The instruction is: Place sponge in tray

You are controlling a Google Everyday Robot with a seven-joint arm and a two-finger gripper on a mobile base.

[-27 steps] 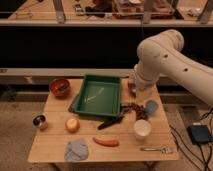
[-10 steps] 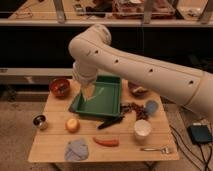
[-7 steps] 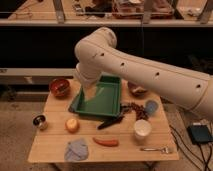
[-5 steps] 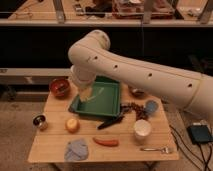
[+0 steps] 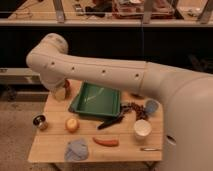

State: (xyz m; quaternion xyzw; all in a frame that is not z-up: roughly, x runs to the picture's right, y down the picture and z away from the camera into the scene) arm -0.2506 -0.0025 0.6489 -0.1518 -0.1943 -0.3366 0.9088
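Observation:
The large green tray (image 5: 95, 100) sits at the back middle of the small wooden table (image 5: 125, 150), and nothing shows inside it. A yellow rounded item (image 5: 72, 124), which looks like a fruit, lies on the table in front of the tray's left corner. My white arm (image 5: 100, 75) reaches across the view from the right. Its pale end, the gripper (image 5: 60, 93), hangs just left of the tray, above the table's back left corner and behind the yellow item. It does not touch the yellow item.
A brown bowl (image 5: 67, 89) is partly hidden behind the gripper. Also on the table are a small metal object (image 5: 40, 121), a blue-grey cloth (image 5: 76, 149), an orange stick (image 5: 106, 142), a black utensil (image 5: 110, 122), a white cup (image 5: 142, 128), a blue item (image 5: 151, 106) and a fork (image 5: 150, 148).
The arm has swung left: its end moved from over the tray to beyond the tray's left edge. The objects on the table have not moved.

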